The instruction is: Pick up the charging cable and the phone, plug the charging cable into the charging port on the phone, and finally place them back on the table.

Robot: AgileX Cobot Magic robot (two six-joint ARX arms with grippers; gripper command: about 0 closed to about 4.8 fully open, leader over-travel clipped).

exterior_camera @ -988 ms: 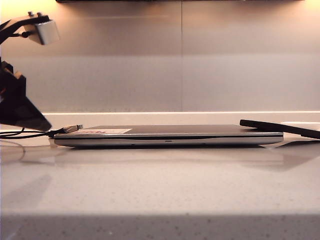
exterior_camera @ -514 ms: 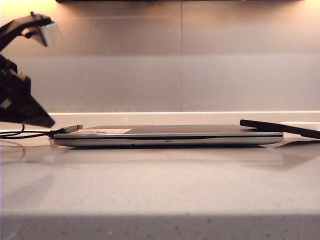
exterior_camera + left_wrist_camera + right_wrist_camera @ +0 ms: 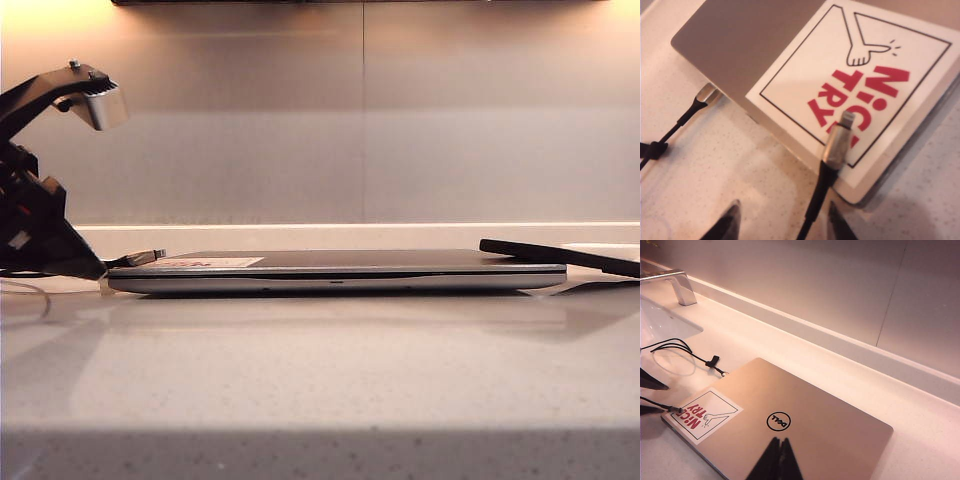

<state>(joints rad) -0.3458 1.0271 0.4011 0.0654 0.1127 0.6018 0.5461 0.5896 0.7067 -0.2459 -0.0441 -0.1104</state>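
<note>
The charging cable's silver plug lies on the red-and-white sticker at the laptop's corner, and its black cable runs back between my left gripper's fingertips. The left gripper is open and straddles the cable just behind the plug, low over the table. In the exterior view the left gripper is at the far left, beside the plug. The phone is a thin black slab, tilted, at the laptop's right end. My right gripper is shut and empty above the laptop lid.
A closed silver laptop lies across the middle of the table. A second black cable ends in a plug at the laptop's side. A sink and faucet sit beyond it. A wall runs along the back.
The left arm has lowered and tipped forward, bringing its open gripper down around the cable behind the plug. The phone, the laptop and the plug have not moved.
</note>
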